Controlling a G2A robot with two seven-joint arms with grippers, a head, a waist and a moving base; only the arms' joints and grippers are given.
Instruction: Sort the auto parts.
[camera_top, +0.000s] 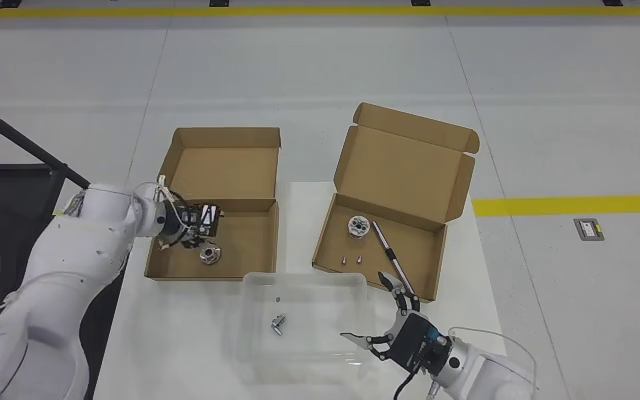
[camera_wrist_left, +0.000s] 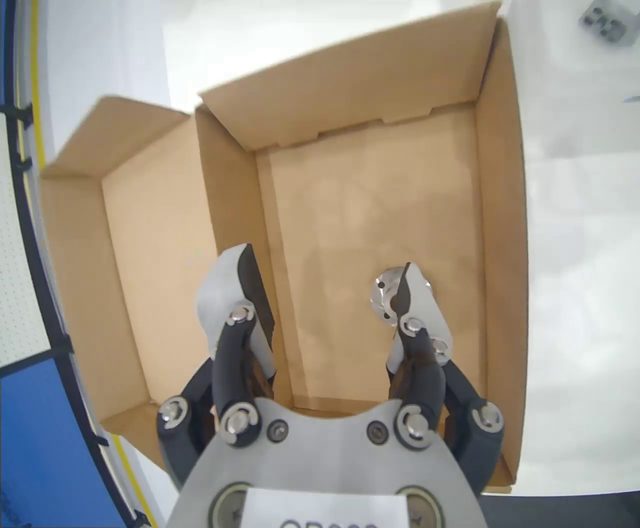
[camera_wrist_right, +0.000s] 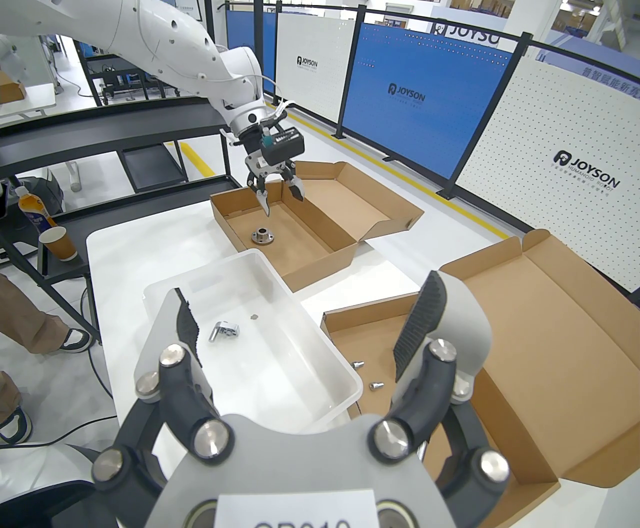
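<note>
Left gripper (camera_wrist_left: 325, 264): jaws wide, holding nothing; hangs over the left cardboard box (camera_top: 245, 245).
Flanged hub (camera_wrist_right: 262, 236): lies loose on that box's floor, under the left gripper, not gripped.
Right gripper (camera_wrist_right: 306, 289): jaws wide, empty; hovers at the near corner of the clear bin (camera_top: 305, 277), beside the right cardboard box (camera_top: 420, 250).
Bin contents: a small metal bracket (camera_wrist_right: 224, 330) and a tiny round bit (camera_wrist_right: 254, 316), apart from each other.
Right box contents: a round part (camera_top: 356, 227), two screws (camera_wrist_right: 356, 364), a long rod (camera_top: 388, 250).
Step, as judged: hub looks sorted; bracket not yet picked.
Next move calls for: one gripper descending into the bin, jaws straddling the bracket and clear of the wall.
</note>
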